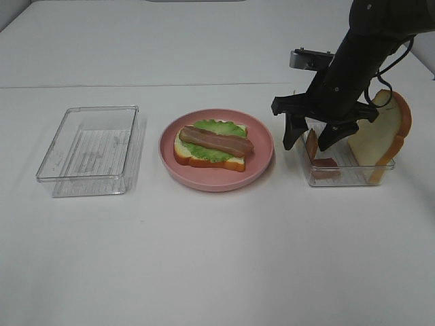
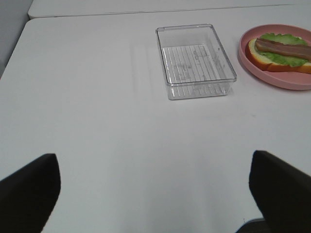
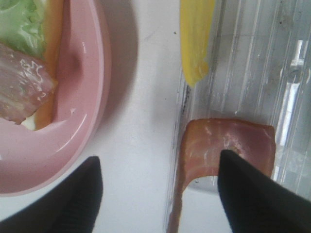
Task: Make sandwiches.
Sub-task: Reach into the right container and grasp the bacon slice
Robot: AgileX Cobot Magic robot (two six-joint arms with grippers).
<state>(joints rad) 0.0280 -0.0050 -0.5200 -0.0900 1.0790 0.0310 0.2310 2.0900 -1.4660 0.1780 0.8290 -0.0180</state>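
At the centre of the overhead frame, on a pink round plate [image 1: 217, 185], a half-built sandwich [image 1: 212, 146]: one white bread slice [image 1: 204, 161] lying flat, covered by green lettuce [image 1: 219, 126], with a single brown bacon strip [image 1: 216, 140] laid across the top. No cheese and no upper slice on it yet. To the right of the plate, a clear plastic tub [image 1: 340, 178] holding the remaining parts: a second bacon strip [image 3: 216, 138] curled up against the tub wall nearest the plate, a yellow cheese slice [image 3: 196, 34] made out only in the right wrist picture, and a second bread slice [image 1: 382, 132] propped upright at the tub's right end. Directly above that tub, the right gripper [image 1: 307, 146], black, jaws apart and pinching nothing, one fingertip outside the tub wall over bare table, the other on or just above the second bacon strip; contact impossible to confirm. At the left of the overhead frame, a second clear tub [image 1: 87, 185], empty, well apart from the plate. Outside the overhead frame, the left gripper [image 2: 153, 155], spread wide over the white table [image 2: 97, 121], gripping nothing, far from the food. Judged about halfway done: base, lettuce and first bacon in place; left to do, most likely, the second bacon strip, the cheese, then the closing slice.
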